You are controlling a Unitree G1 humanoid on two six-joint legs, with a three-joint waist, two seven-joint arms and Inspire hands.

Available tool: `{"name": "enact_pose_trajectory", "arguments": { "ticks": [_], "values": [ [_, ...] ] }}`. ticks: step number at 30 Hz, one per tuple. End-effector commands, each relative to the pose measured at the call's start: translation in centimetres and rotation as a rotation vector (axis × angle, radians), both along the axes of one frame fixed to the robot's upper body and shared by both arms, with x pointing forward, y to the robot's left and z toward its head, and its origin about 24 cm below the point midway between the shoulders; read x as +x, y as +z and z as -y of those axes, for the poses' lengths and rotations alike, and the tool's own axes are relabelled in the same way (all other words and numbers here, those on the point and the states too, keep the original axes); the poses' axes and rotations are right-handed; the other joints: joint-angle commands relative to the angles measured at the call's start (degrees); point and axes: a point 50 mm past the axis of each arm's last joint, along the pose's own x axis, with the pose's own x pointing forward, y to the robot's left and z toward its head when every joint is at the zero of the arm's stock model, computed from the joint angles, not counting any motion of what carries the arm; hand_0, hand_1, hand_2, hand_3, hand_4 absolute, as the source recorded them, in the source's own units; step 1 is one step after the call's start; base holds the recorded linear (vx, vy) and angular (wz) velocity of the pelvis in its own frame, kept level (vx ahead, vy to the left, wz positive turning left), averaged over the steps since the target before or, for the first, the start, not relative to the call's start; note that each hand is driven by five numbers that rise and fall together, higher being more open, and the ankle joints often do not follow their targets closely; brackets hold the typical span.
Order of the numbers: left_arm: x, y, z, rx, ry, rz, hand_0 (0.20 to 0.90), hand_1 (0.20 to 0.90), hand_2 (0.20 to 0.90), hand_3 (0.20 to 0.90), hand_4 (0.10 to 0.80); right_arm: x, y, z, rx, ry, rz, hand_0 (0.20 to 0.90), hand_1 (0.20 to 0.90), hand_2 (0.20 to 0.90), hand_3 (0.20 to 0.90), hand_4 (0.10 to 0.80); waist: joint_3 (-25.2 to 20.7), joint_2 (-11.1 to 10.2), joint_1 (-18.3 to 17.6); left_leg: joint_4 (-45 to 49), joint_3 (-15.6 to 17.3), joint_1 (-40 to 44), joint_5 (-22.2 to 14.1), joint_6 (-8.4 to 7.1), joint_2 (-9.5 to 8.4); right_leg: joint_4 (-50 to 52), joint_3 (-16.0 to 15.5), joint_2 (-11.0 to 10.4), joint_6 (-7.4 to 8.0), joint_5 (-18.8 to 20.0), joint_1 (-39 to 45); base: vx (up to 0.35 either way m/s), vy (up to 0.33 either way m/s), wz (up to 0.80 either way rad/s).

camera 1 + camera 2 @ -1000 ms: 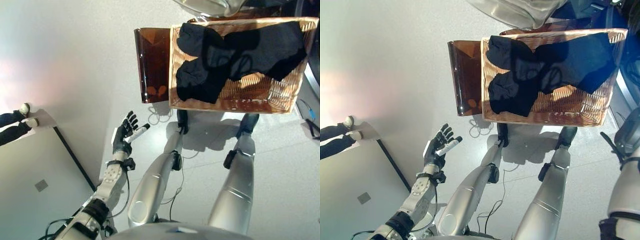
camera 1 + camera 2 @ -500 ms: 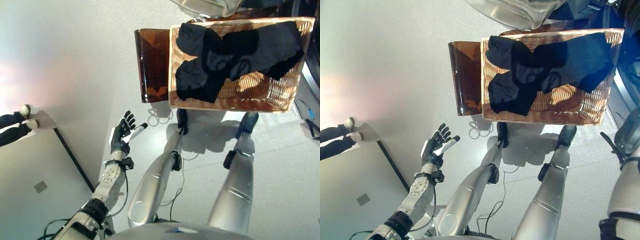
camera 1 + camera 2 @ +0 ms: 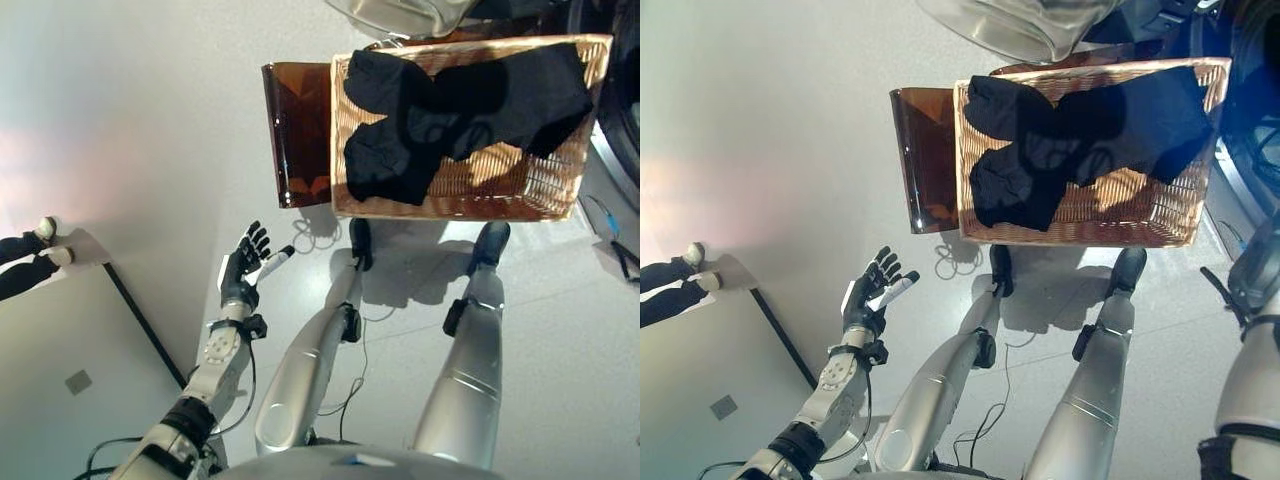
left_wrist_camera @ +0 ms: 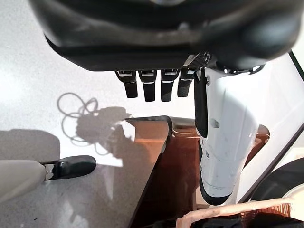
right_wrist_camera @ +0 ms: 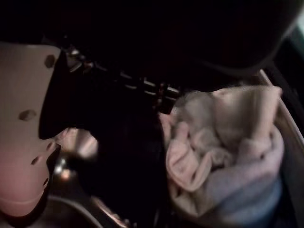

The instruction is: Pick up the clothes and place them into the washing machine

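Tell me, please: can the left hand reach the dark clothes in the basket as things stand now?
Probably not yet: the open left hand hangs well short of the wicker basket, though nothing blocks the way to the dark clothes.

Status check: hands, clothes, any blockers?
Left hand open, idle over floor. Right hand in drum by pale clothes, grip unclear. Dark clothes in wicker basket.
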Motion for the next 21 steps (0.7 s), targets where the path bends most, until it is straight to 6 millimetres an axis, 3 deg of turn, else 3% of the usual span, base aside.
{"name": "enact_pose_trajectory", "arguments": {
  "ticks": [1, 5, 8, 16, 20, 21],
  "values": [
    [-1.0, 0.2, -2.3, 0.05, 0.078, 0.032, 0.9, 0.9, 0.9, 0.9, 0.8, -3.5, 2.5, 1.2, -0.308, -0.277, -0.178, 0.9, 0.9, 0.9, 0.9, 0.8, -4.47, 1.24, 2.66, -0.51, 1.31, 2.67, -3.25, -9.26, 4.96, -2.16, -0.9, 3.46, -3.02, 0.55, 0.55, 0.0, 0.0, 0.0],
    [-1.0, 0.3, -2.2, 0.059, 0.066, 0.042, 0.9, 0.9, 0.9, 0.9, 0.8, -2.7, 1.1, 1.2, -0.326, -0.299, -0.286, 0.9, 0.9, 0.9, 0.9, 0.8, -4.92, 0.84, 3.06, -0.51, 1.07, 3.02, -3.23, -9.18, 5.04, -3.03, -1.6, 3.48, -2.99, 0.81, 1.61, 0.0, 0.0, 0.0],
    [-0.9, 0.3, -2.1, 0.062, 0.057, 0.045, 0.9, 0.9, 0.9, 0.9, 0.8, -2.0, -1.3, 1.7, -0.302, -0.303, -0.404, 0.9, 0.9, 0.9, 0.9, 0.8, -5.59, 0.08, 3.5, -0.51, 0.65, 3.68, -3.09, -9.06, 4.9, -3.65, -2.3, 3.57, -3.02, 1.0, 2.88, -0.001, 0.001, 0.02],
    [-0.8, 0.4, -2.1, 0.075, 0.04, 0.052, 0.9, 0.9, 0.9, 0.9, 0.8, -0.6, -5.1, 1.4, -0.284, -0.257, -0.496, 0.9, 0.9, 0.9, 0.9, 0.8, -6.34, -1.32, 4.21, 0.0, -0.4, 4.68, -2.93, -8.67, 4.51, -4.4, -3.33, 3.28, -3.1, 1.15, 5.63, -0.003, 0.007, 0.06],
    [-1.0, 0.2, -2.3, 0.078, 0.048, 0.042, 0.9, 0.9, 0.9, 0.9, 0.8, 1.7, -9.3, -0.3, -0.309, -0.152, -0.603, 0.9, 0.9, 0.9, 0.9, 0.8, -6.36, -2.39, 4.13, 0.47, -0.69, 5.78, -3.26, -8.54, 4.24, -6.17, -4.39, 3.07, -2.97, 1.95, 8.8, -0.001, 0.024, 0.06],
    [-1.0, 0.2, -2.4, 0.079, 0.048, 0.041, 0.9, 0.9, 0.9, 0.9, 0.8, 1.7, -9.4, -0.3, -0.309, -0.152, -0.603, 0.9, 0.9, 0.9, 0.9, 0.8, -6.34, -2.41, 4.12, 0.45, -0.72, 5.84, -3.25, -8.54, 4.24, -6.23, -4.42, 3.08, -2.97, 1.97, 8.9, 0.005, 0.019, 0.04]
  ]
}}
